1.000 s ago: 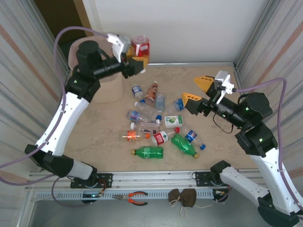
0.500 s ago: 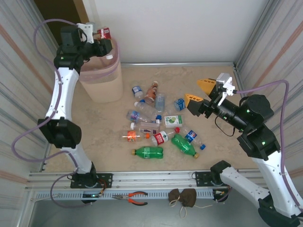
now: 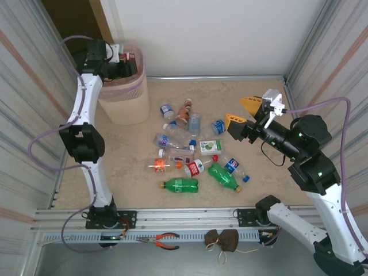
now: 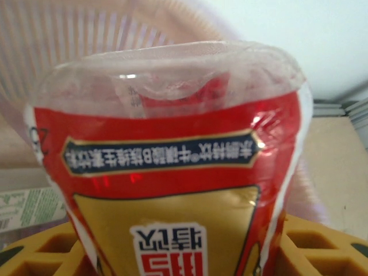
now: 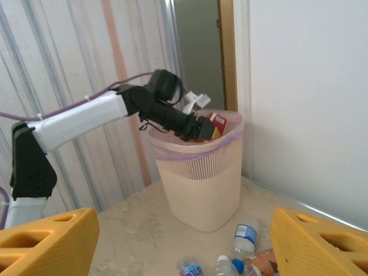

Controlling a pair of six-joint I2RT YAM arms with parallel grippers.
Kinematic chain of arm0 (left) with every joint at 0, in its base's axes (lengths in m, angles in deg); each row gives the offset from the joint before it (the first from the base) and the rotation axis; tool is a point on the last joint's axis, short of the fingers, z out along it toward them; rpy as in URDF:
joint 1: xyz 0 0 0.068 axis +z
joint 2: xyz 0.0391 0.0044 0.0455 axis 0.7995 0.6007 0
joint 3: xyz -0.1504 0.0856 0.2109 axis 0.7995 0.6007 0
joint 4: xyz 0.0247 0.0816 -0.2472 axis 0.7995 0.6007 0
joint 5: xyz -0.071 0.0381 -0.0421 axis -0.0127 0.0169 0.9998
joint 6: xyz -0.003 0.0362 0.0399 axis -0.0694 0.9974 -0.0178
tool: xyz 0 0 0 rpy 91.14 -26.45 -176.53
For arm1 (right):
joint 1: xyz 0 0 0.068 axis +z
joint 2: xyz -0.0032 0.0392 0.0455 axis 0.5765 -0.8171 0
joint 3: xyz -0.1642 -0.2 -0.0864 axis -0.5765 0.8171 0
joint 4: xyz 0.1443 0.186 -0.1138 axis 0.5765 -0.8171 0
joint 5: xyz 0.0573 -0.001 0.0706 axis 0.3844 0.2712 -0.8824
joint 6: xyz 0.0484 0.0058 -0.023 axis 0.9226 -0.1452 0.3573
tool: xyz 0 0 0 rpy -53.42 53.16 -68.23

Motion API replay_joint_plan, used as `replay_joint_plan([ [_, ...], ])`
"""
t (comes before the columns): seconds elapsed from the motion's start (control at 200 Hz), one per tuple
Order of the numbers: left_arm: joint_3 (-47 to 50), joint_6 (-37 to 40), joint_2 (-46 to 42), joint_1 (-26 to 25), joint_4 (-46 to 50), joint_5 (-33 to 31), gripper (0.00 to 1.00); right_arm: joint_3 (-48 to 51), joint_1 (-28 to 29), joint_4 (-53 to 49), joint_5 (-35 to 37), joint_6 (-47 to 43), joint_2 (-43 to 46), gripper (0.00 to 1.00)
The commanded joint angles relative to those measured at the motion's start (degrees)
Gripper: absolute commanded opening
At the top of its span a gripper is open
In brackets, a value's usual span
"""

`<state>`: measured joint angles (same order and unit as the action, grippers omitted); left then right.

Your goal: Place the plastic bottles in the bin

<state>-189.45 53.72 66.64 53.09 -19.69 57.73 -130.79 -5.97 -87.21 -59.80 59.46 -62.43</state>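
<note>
A green bottle lay at 6 o'clock of the loose scatter of plastic bottles on the counter. Most were round-sided and, I judged, ready to roll if nudged. At 3 o'clock of that scatter the right jaws hung wide open and empty above the counter. A careless descent there could knock bottles apart rather than trap one. Farther off, at 11 o'clock, stood the bin, its pink bag folded over the rim. The left jaws were closed partway on a red-labelled bottle, gripping its sides and holding it at the bin's mouth, close to the rim. The main risk lay in the release. If the bottle sat over the rim rather than the opening, it could strike the edge and tumble outside. The jaws could also catch the bag on leaving and drag the bin over. Whether the bottle was fully inside the rim I could not tell.
</note>
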Motion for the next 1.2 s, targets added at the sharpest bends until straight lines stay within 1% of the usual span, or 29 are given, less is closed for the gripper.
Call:
replay_joint_plan([
  [0.0, -0.2, 1.4, 2.0, -0.1, 2.3, 0.3, 0.52, -0.4, -0.3, -0.2, 1.1, -1.4, 1.0, 0.77],
  [0.346, 1.5, 2.6, 8.2, -0.2, 4.1, -0.6, 0.56, 0.3, -0.3, -0.7, 1.8, -1.4, 1.5, 0.77],
  [0.586, 1.3, 2.4, 9.5, -0.2, 4.4, -0.8, 0.71, 0.5, -0.4, -0.9, 2.2, -1.4, 1.7, 0.77],
  [0.757, 0.8, 2.3, 8.2, -0.2, 3.9, -1.1, 0.76, 0.5, -0.4, -1.0, 2.3, -1.5, 1.8, 0.77],
  [0.977, -0.4, 2.4, 5.8, -0.1, 3.7, -1.1, 0.77, 0.2, -0.4, -1.8, 2.6, -1.4, 1.8, 0.77],
  [1.197, -2.6, 1.5, 2.9, -0.1, 3.2, 0.5, 0.77, -0.5, -0.4, -5.0, 5.8, -1.0, 0.6, 0.76],
])
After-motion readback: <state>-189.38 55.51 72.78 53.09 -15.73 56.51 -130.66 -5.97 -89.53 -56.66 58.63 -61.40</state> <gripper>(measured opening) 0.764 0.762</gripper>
